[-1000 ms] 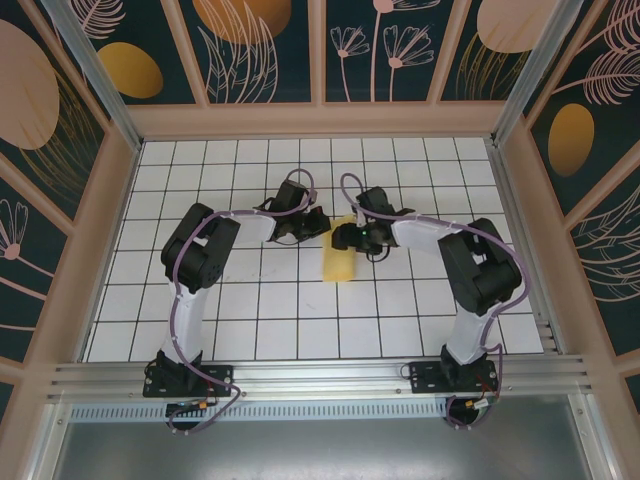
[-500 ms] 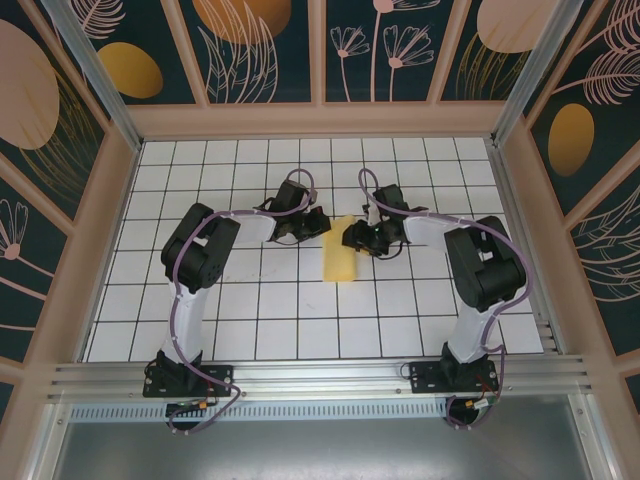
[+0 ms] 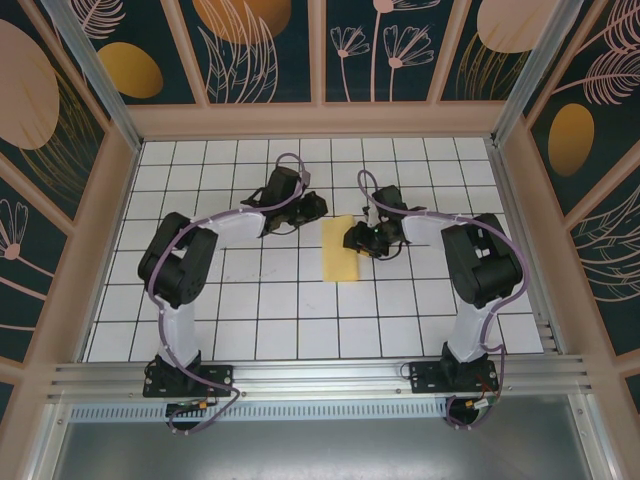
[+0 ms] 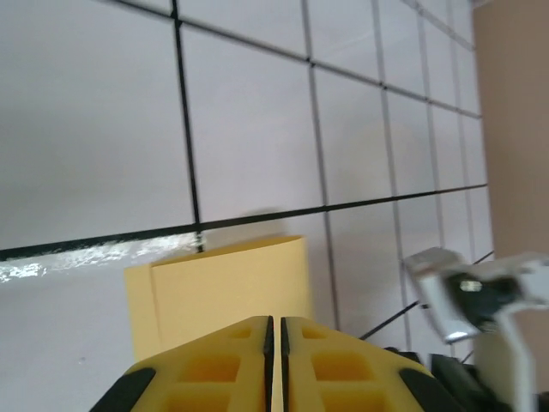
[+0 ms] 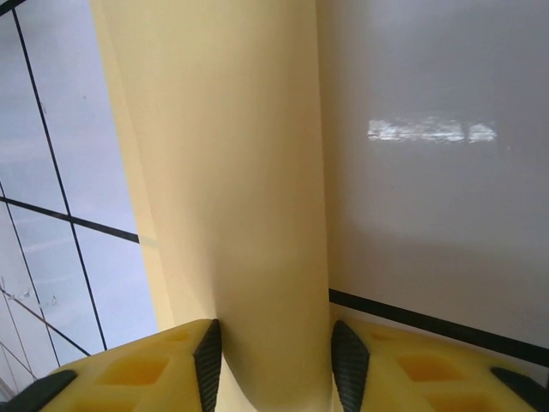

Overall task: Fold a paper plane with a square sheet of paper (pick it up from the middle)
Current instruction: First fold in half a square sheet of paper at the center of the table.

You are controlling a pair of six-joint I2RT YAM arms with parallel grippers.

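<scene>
Left end effector (image 3: pixel 312 207): jaws all but together, just a thin slit, nothing in it. Sheet of paper (image 3: pixel 339 252) is yellow and folded into a narrow strip. It lies flat on the white tiled table (image 3: pixel 250 310), just ahead of this end effector's tips and off to its right. Contact with the tips is unclear from the left wrist view.

Right end effector (image 5: pixel 274 365): jaws about half open, with the near end of the strip between them. The paper fills the gap from one black pad (image 5: pixel 208 360) to the other, so it looks clamped, though the close view makes that hard to confirm. From the fingers the strip runs straight forward, its surface gently bowed. The paper sits between the two end effectors, the right one at the middle of its right edge.
</scene>
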